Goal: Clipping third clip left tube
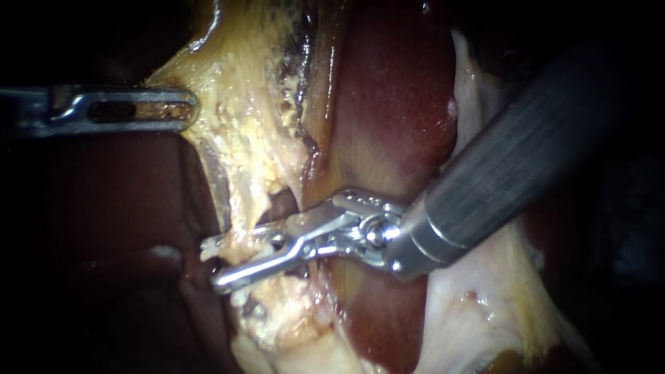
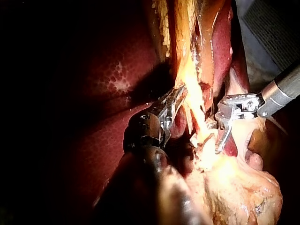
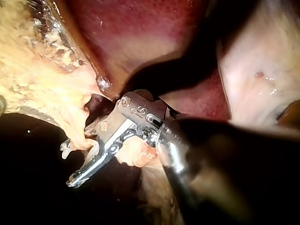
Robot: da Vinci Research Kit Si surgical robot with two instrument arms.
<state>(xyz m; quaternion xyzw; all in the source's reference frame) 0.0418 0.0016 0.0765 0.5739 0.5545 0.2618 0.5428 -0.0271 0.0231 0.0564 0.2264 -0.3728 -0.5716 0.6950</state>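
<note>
Steel left instrument (image 1: 118,111) enters level from the left; its claw (image 1: 188,111) lies closed on the edge of the yellow fatty tissue (image 1: 242,104), apparently holding it taut. Below, the left tube (image 1: 242,208) runs as a pale strand, its long axis up and down in the endoscope view. The right instrument (image 1: 512,159), coming from the upper right across the liver (image 1: 388,104), meets the tube nearly at right angles. Its claw (image 1: 213,264) stands partly open, one limb to each side of the strand, not closed on it. No clip on the tube can be made out. Closure probably requires only that the strand sit deep between the limbs; the right instrument is the nearer.
</note>
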